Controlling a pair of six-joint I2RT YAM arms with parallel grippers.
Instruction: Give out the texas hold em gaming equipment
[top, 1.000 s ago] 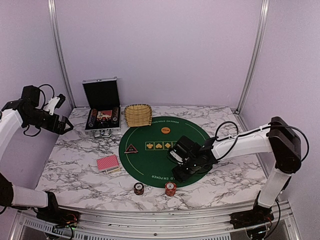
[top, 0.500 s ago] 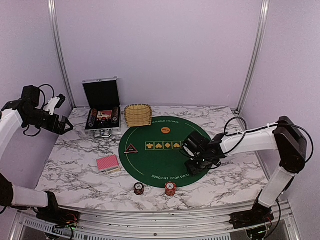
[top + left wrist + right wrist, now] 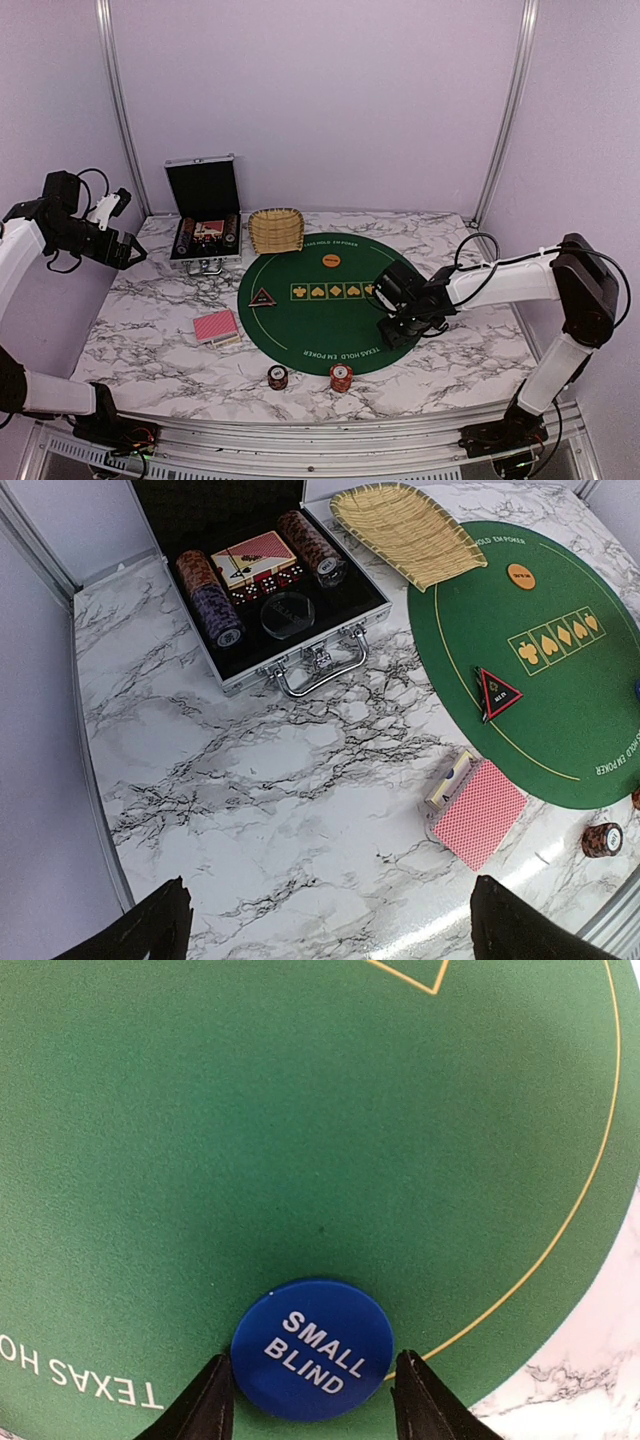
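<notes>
The blue round disc (image 3: 312, 1349) marked SMALL BLIND sits low over the green mat (image 3: 250, 1110), near the mat's yellow ring. My right gripper (image 3: 312, 1400) is half open around it, one finger on each side. From above, that gripper (image 3: 393, 330) hides the disc at the mat's right side. A pinkish-red deck of cards (image 3: 216, 326) lies left of the mat. Two chip stacks (image 3: 278, 377) (image 3: 341, 377) stand at its front edge. The orange disc (image 3: 331, 261) and the dark triangular marker (image 3: 263, 297) rest on the mat. My left gripper (image 3: 125, 250) hangs open, high at the far left.
The open silver-edged case (image 3: 204, 215) holds chip rolls and a card box at the back left. A wicker basket (image 3: 276, 230) stands beside it. Metal frame posts rise at both back corners. In the left wrist view, bare marble (image 3: 300, 810) lies under the open fingers.
My right gripper has moved right across the mat, from near its front middle to its right side, and is opening around the blue disc. The left arm has not moved.
</notes>
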